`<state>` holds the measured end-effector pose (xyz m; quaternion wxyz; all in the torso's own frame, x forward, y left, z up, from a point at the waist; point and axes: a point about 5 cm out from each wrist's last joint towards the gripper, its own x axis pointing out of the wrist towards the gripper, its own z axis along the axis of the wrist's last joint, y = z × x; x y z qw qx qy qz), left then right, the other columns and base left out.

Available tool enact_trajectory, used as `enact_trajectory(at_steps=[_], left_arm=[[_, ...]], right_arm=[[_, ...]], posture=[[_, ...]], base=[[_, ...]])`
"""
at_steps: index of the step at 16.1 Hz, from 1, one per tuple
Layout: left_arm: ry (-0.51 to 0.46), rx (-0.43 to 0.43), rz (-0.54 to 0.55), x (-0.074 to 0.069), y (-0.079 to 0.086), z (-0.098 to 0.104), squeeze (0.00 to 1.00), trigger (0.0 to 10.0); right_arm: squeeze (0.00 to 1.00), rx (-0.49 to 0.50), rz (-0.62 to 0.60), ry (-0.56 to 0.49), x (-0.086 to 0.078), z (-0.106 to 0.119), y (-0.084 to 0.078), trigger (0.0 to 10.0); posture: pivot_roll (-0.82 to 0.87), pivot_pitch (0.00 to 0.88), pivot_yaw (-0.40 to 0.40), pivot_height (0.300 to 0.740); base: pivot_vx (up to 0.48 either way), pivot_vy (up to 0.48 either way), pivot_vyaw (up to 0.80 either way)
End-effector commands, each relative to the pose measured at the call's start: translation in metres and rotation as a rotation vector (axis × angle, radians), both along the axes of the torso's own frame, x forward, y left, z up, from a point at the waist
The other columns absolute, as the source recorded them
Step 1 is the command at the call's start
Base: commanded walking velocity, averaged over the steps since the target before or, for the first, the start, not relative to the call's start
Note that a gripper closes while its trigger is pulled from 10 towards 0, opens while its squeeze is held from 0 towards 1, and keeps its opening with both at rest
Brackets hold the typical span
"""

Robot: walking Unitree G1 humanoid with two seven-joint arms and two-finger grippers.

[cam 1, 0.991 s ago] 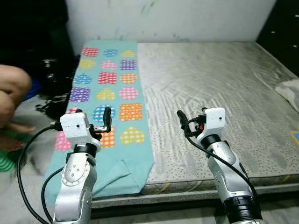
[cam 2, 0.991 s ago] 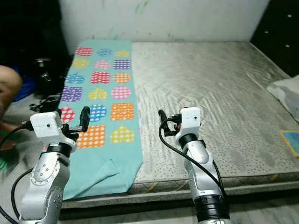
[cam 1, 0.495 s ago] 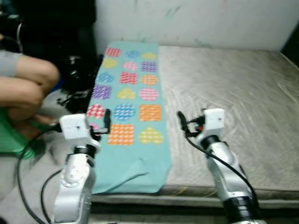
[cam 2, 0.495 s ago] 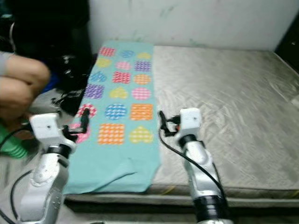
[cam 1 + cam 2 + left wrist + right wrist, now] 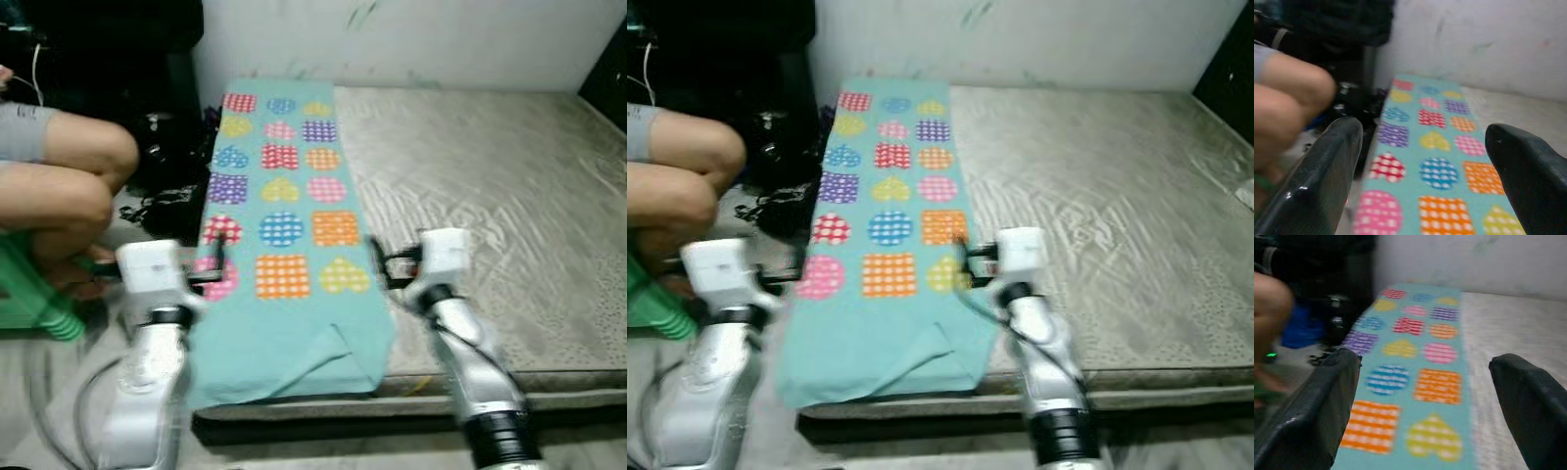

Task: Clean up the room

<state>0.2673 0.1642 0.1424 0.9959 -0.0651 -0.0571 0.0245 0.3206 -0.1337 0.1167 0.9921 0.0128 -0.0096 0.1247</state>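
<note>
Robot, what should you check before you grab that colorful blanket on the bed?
1. Left gripper fingers apart: ok.
2. Right gripper fingers apart: ok.
3. Both grippers empty: ok.
4. Blanket within view, lying along the left edge of the mattress, its near end hanging over the front edge: ok.
5. Person's knees close beside the blanket's left edge, near the left gripper: not ok, go carefully.
6. Picture sharp enough to aim: not ok, head views are blurred.
</note>
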Motion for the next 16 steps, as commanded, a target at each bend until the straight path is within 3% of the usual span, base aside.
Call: enact_trajectory(at_steps=[1, 9, 10, 11, 13, 16], left_arm=[[0.007, -0.013, -0.021, 0.0, -0.008, -0.001, 0.0, 10.0], [0.007, -0.013, -0.021, 0.0, -0.008, -0.001, 0.0, 10.0], [0.008, 0.007, 0.026, 0.006, 0.005, -0.003, 0.0, 10.0], [0.011, 0.016, 0.043, 0.008, 0.01, -0.004, 0.0, 10.0], [0.018, 0.017, 0.024, 0.005, 0.005, -0.007, 0.0, 10.0], [0.026, 0.017, 0.041, 0.005, 0.006, -0.011, 0.0, 10.0]], right_arm=[[0.0, -0.017, -0.035, -0.017, 0.001, 0.004, -0.012, 10.0], [0.0, -0.017, -0.035, -0.017, 0.001, 0.004, -0.012, 10.0], [0.0, -0.036, -0.046, -0.037, 0.007, 0.01, -0.015, 10.0], [0.0, -0.045, -0.055, -0.044, 0.009, 0.013, -0.019, 10.0], [0.0, -0.059, -0.081, -0.011, 0.002, 0.001, -0.027, 10.0], [0.0, -0.055, -0.061, -0.005, 0.0, -0.002, -0.019, 10.0]], posture=[[0.01, 0.079, -0.026, 0.74], [0.01, 0.079, -0.026, 0.74], [-0.01, 0.041, -0.036, 0.74], [-0.02, 0.059, -0.032, 0.74], [-0.02, 0.065, -0.029, 0.74], [-0.01, 0.037, -0.044, 0.74]], base=[[0.0, 0.48, 0.0], [0.0, 0.48, 0.0], [0.0, 0.0, 0.0], [0.0, 0.0, 0.0], [0.0, 0.0, 0.0], [0.0, 0.0, 0.0]])
